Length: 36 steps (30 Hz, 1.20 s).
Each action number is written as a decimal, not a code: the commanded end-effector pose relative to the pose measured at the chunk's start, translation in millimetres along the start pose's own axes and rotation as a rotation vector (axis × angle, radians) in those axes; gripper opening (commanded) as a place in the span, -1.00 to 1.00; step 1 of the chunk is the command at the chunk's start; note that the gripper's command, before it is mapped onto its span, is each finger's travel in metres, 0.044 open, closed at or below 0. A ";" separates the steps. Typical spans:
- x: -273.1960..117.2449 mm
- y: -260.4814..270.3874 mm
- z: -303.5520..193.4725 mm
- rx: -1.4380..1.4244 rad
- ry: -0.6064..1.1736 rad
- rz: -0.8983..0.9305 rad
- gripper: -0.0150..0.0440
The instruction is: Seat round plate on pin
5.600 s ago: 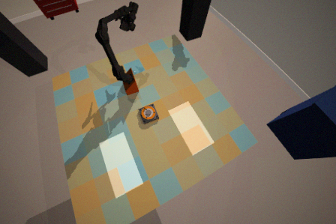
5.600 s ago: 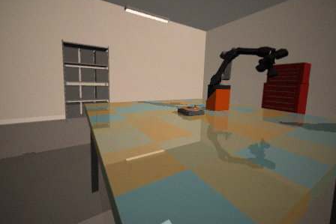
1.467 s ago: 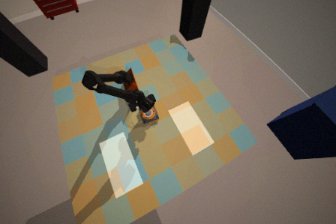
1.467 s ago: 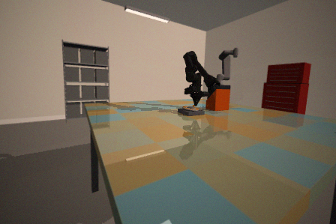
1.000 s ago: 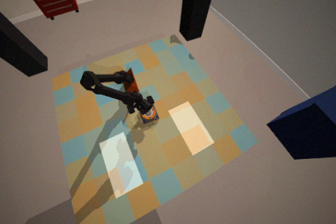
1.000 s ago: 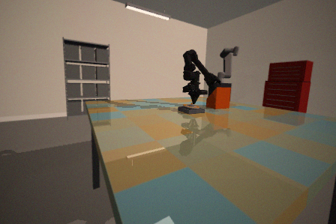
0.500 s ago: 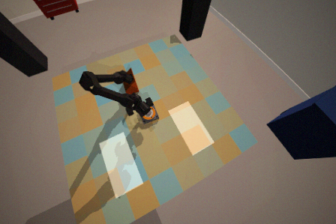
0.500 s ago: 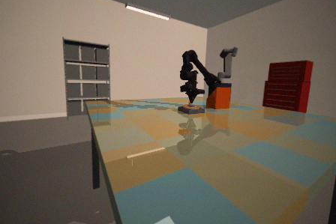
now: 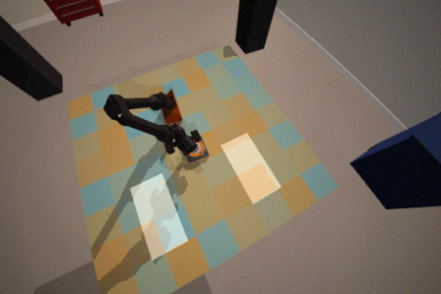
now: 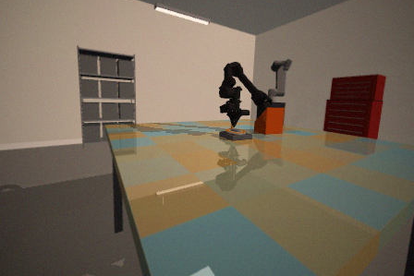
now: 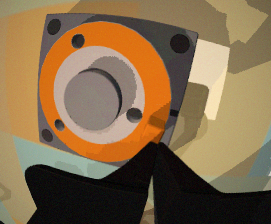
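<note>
The orange round plate (image 11: 152, 63) (image 9: 199, 150) (image 10: 237, 133) sits around the grey post (image 11: 93, 96) on the dark grey square base (image 11: 176, 79) (image 9: 201, 156) (image 10: 236, 136). In the wrist view the plate has several small dark holes; one hole (image 11: 134, 113) lies next to the darker orange tab (image 11: 160, 123) at the plate's lower right edge. I cannot make out the pin. My gripper (image 11: 155, 147) (image 9: 189, 143) (image 10: 233, 121) is shut on nothing. Its joined fingertips point at the plate's rim right by the tab; I cannot tell whether they touch it.
The arm's orange mount (image 9: 172, 108) (image 10: 269, 120) stands behind the base on the chequered table top. A second grey arm (image 10: 278, 77) stands further back. A black pillar (image 9: 258, 8), a red cabinet (image 10: 353, 104) and a blue box (image 9: 404, 165) stand off the table.
</note>
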<state>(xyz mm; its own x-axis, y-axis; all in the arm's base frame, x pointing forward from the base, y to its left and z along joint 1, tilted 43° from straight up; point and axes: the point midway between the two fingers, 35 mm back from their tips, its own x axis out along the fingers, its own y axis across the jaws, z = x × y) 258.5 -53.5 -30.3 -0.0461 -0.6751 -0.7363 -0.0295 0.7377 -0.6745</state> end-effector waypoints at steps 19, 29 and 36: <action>-43.1 -2.9 6.8 0.002 -0.005 -0.001 -0.49; -36.8 -2.3 7.1 -0.006 -0.007 -0.005 -0.49; -36.8 -2.3 7.1 -0.006 -0.007 -0.005 -0.49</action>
<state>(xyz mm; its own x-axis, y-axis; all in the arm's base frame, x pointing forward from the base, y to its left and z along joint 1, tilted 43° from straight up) 267.2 -30.5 -1.7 -0.0400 -0.6787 -0.7333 -0.0314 0.7344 -0.6780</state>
